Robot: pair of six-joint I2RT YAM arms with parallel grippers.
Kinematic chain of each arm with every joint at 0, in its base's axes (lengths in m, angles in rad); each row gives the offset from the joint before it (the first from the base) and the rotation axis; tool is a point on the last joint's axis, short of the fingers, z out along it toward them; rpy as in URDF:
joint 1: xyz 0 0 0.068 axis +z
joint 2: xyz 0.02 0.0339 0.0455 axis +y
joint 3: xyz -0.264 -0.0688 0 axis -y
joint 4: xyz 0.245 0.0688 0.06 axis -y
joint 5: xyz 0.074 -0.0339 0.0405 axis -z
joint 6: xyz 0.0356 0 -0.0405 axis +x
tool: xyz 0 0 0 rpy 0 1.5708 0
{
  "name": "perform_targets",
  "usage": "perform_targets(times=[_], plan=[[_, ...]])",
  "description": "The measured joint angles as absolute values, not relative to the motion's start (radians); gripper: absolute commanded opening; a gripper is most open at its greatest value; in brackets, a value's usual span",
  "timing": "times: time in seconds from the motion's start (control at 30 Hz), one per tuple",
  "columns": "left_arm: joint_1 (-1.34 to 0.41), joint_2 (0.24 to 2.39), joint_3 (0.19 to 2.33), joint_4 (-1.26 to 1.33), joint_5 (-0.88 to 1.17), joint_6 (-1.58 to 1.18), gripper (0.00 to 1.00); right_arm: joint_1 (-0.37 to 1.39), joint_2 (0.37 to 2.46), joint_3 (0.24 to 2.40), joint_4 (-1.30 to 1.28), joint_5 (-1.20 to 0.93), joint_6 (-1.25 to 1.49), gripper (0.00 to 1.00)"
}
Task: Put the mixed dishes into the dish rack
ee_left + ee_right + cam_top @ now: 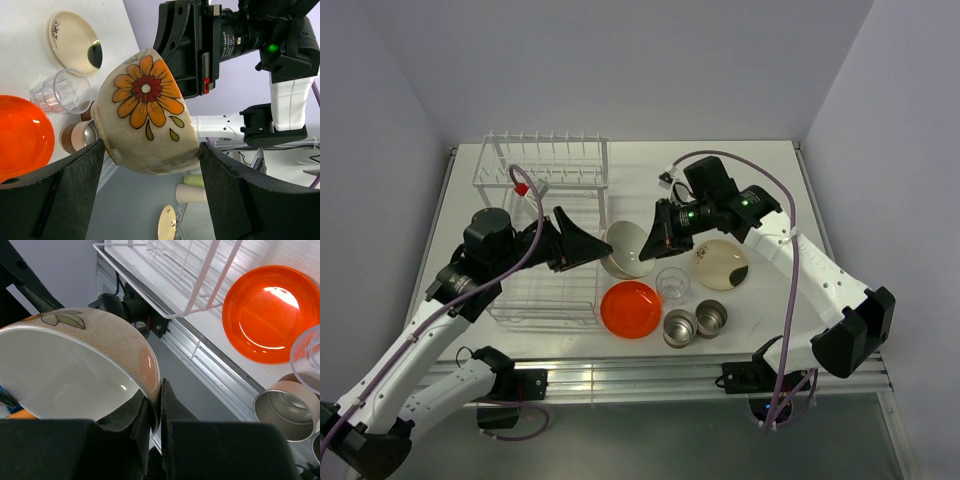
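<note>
The beige bowl [628, 252] with an orange flower [145, 115] hangs tilted in the air just right of the dish rack [548, 162]. My right gripper [653, 243] is shut on its rim [159, 395]. My left gripper [600, 246] stands wide, and its fingers are not closed on the bowl. On the table lie the orange-red plate [630, 308], the clear glass [672, 284], two steel cups [680, 327] and the cream plate [721, 263].
The rack's basket base [545, 300] lies under my left arm, and its row of upright prongs is at the far end. The table's front metal rail [640, 375] runs just below the plate and cups. Walls close in on both sides.
</note>
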State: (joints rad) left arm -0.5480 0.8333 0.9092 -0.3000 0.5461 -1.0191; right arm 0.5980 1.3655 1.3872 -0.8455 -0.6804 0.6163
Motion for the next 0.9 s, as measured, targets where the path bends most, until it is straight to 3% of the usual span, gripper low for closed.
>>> perform_targets(times=[0.47,0.9], plan=[[-0.553,0.903,0.982,-0.454,0.549,-1.087,0.81,0.604,1.366,1.373,-0.795,-0.642,0.617,0.00],[-0.554,0.913,0.958,-0.399,0.554,-1.168,0.80,0.606,1.366,1.367,-0.763,-0.636,0.641,0.00]])
